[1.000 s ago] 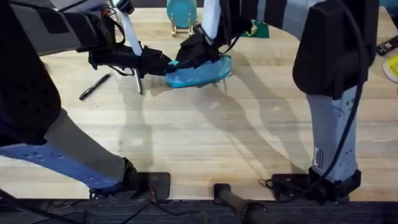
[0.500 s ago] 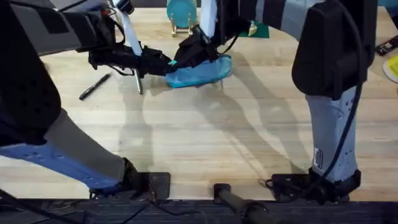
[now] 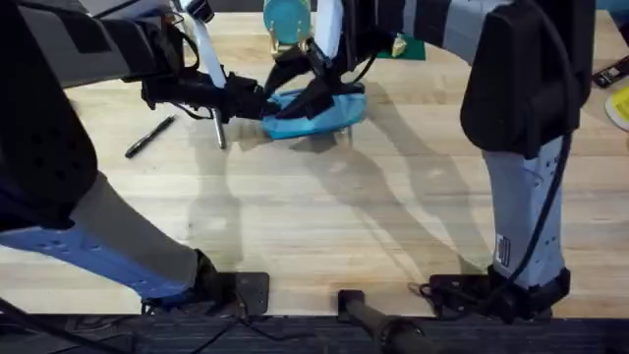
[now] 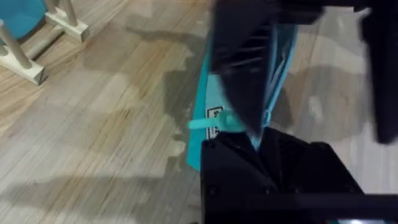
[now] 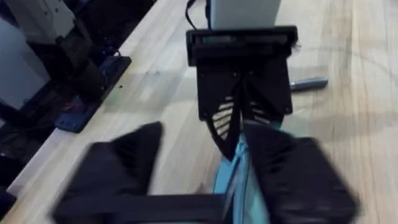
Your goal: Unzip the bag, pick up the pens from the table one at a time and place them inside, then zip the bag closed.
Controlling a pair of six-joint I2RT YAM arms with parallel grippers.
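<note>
The left pincer is closed on the left end of the bag, pinning that end down; in its own wrist view the fingers come together over the light-blue fabric beside a small white label. The right pincer sits on top of the pouch just past the left one, its fingers spread and straddling the zipper line, as the right wrist view shows with the blue fabric running up between them toward the left pincer.

The bag lies at the far middle of the bench, its long axis running left to right with a slight tilt. The move turns on that axis: the zipper runs away from the left pincer toward the right, so the right arm, already on it, looks best placed to move rightward with open fingers and spread the unzipped bag while the left holds.

The silver-grey pen lies just beside the left pincer, and the black pen farther left, both nearer the left arm.
</note>
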